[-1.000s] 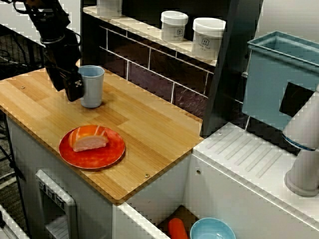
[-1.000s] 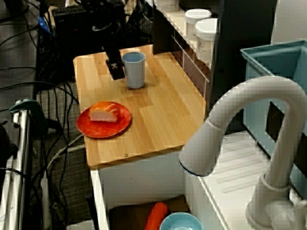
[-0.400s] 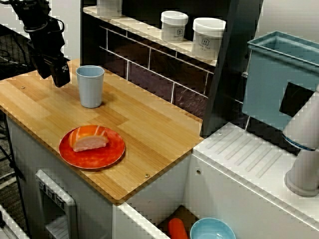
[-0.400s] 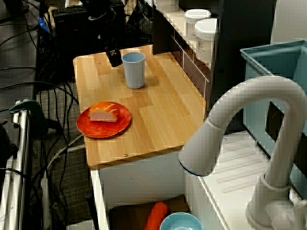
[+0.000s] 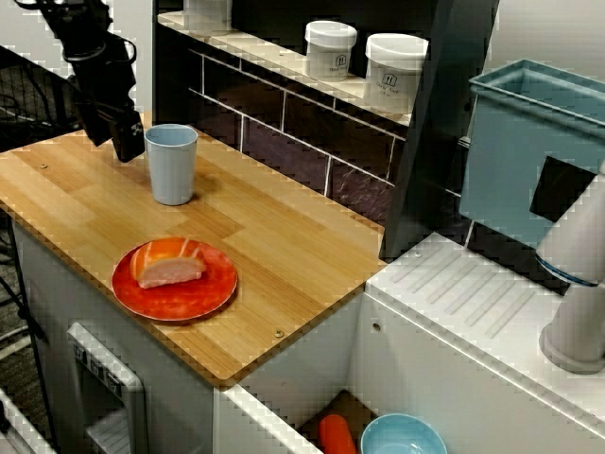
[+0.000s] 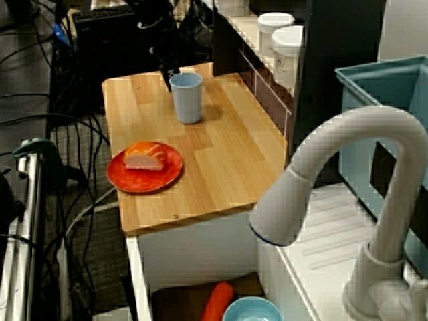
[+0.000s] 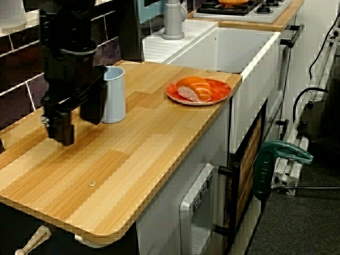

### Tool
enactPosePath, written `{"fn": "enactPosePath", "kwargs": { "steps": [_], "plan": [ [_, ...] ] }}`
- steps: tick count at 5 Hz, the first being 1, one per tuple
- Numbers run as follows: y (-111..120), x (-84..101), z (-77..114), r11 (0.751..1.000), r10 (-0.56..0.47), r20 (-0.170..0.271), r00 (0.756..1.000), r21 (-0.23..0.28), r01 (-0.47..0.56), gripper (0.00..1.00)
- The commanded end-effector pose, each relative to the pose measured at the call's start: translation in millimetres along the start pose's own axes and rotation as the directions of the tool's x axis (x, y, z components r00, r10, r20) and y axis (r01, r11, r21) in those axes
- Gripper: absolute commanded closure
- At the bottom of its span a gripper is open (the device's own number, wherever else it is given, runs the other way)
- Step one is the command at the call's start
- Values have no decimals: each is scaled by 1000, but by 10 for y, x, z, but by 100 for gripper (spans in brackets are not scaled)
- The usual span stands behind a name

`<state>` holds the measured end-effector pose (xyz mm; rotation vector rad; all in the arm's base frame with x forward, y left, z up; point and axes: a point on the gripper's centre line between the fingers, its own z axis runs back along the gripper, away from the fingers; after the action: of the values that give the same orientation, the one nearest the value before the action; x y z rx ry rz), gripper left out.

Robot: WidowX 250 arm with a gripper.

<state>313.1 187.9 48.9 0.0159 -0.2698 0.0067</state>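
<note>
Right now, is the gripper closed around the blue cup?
No, the gripper hangs beside the blue cup, which stands free and upright on the wooden counter.

A kitchen: wooden countertop [image 5: 284, 236] bearing a blue cup [image 5: 172, 163], dark tiled backsplash [image 5: 284, 142], white jars [image 5: 395, 71] on a shelf [image 5: 274, 52], a white sink [image 7: 249, 74] with faucet [image 6: 361, 127], a stove [image 7: 249, 10] beyond. Loose cables [image 6: 40, 60] strewn on the floor [image 6: 93, 234] beside it suggest a lab mock-up.

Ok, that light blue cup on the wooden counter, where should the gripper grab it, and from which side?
Probably the cup at mid-wall, coming in level from the open counter side where the gripper hangs. It stands upright with no handle, and its round sides fit open jaws; the tiled wall crowds the far side.
</note>
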Motion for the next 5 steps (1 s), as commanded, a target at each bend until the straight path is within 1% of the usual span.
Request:
{"fn": "enactPosePath", "kwargs": {
  "steps": [1,2,3,5],
  "plan": [
    [64,155,87,1000,13,42,999,28,-14,0],
    [6,170,106,1000,-5,32,999,15,4,0],
    [-100,116,126,1000,-18,26,1000,5,18,0],
    [-455,41,89,998,-56,20,998,10,56,0]
  ]
}}
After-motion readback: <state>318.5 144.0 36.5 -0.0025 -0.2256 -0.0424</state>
